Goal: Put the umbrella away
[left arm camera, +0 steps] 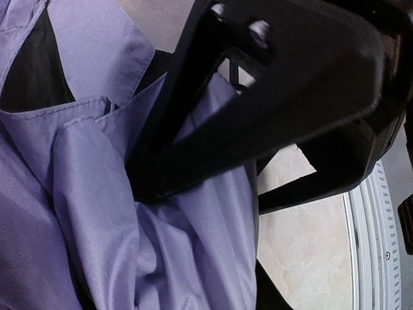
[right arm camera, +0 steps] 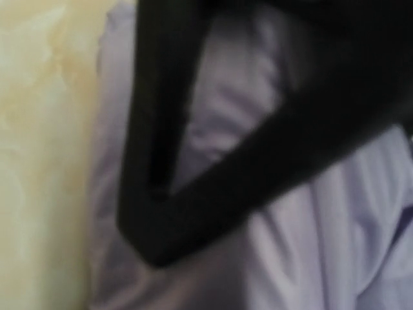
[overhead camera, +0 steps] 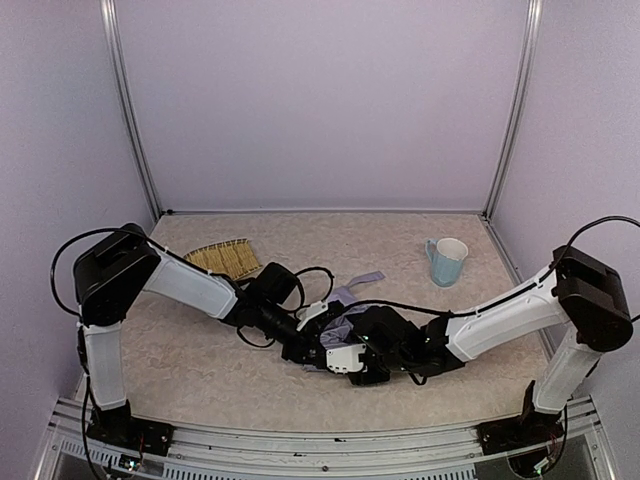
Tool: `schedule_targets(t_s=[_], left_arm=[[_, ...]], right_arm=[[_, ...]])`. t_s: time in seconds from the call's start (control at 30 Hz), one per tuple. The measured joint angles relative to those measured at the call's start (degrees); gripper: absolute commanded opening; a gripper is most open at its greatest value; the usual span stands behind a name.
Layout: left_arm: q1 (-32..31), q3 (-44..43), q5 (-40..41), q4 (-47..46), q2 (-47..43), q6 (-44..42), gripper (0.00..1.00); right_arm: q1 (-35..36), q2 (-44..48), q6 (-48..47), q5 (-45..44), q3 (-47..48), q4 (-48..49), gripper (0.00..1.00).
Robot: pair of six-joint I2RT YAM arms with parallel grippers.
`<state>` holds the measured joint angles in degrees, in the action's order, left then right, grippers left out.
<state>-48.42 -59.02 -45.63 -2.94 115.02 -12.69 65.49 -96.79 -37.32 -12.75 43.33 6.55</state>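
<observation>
On the table, front centre: the umbrella point(overhead camera: 345, 322) lies as a crumpled lavender bundle between the two wrists, well apart from the cup point(overhead camera: 446, 261) and the woven mat point(overhead camera: 225, 258).
Canopy: collapsed, not spread. The folds are loose and uneven, with black lining showing in the left wrist view.
Loose tab: a narrow lavender strip point(overhead camera: 366, 277) sticks out of the bundle toward the far side, unfastened as far as can be seen.
Progress, judged: the canopy is gathered but not yet a tidy roll. Smoothing, wrapping and fastening probably remain.
Left gripper point(overhead camera: 312, 346): at the bundle's left end. One black finger point(left arm camera: 193, 123) lies against the fabric. Whether the jaws pinch cloth or only press on it cannot be told.
Right gripper point(overhead camera: 372, 342): at the bundle's right end. Its wrist view is blurred, showing a dark finger point(right arm camera: 155, 129) over pale fabric. Opening and hold cannot be told.
Hidden: shaft and handle knob are not visible in any view, and both wrists cover most of the bundle from above.
Storage place: no sleeve, bag or holder is in view.
Table point(overhead camera: 300, 235): beige, mottled surface.
</observation>
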Motion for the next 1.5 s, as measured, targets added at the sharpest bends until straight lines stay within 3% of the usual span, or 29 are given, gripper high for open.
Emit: schedule_targets(t_s=[0.07, 0.17, 0.23, 0.47, 0.63, 0.77, 0.87, 1.0, 1.1, 1.2, 1.33, 1.5], left_arm=[[0.24, -0.28, -0.68, 0.61, 0.15, -0.70, 0.32], [0.46, -0.50, -1.25, 1.40, 0.11, -2.16, 0.55], [0.55, -0.04, -2.43, 1.95, -0.70, -2.82, 0.66], [2.27, 10.86, -0.92, -3.80, -10.38, 1.77, 0.80], [3.76, 24.39, 4.90, -18.36, -26.01, 6.62, 0.81], [3.87, 35.06, 10.38, -30.77, -38.71, 7.63, 0.69], [2.78, 39.56, 14.14, -33.00, -45.18, 5.79, 0.57], [-5.11, 41.29, 23.21, -30.77, -49.99, -1.11, 0.59], [-12.85, 40.19, 31.06, -28.22, -47.93, -6.93, 0.74], [-17.68, 36.83, 38.27, -25.11, -41.79, -11.76, 0.80], [-20.22, 30.36, 45.77, -21.40, -32.06, -17.11, 0.80], [-20.15, 24.37, 51.01, -17.73, -22.29, -20.57, 0.69]], right_arm=[[0.15, -0.83, 1.22, -0.35, 0.90, -1.53, 0.44], [0.13, -1.68, 3.13, -0.02, 2.14, -3.58, 0.33], [0.13, -2.12, 4.09, 0.17, 2.89, -4.76, 0.28], [-0.48, -4.02, 6.23, 5.60, 6.97, -8.83, 0.22], [-2.71, -5.49, 10.14, 10.71, 10.84, -14.03, 0.21], [-4.61, -6.64, 12.66, 17.03, 14.19, -18.91, 0.21], [-6.64, -8.59, 14.53, 23.43, 17.88, -23.58, 0.22], [-9.42, -11.74, 15.54, 34.53, 22.34, -29.40, 0.23], [-10.91, -13.88, 15.37, 42.36, 24.33, -32.39, 0.22], [-11.87, -16.33, 14.78, 48.76, 26.43, -35.54, 0.21], [-13.29, -19.65, 14.05, 54.45, 29.77, -39.23, 0.21], [-15.06, -21.99, 12.90, 58.62, 31.87, -41.88, 0.22]])
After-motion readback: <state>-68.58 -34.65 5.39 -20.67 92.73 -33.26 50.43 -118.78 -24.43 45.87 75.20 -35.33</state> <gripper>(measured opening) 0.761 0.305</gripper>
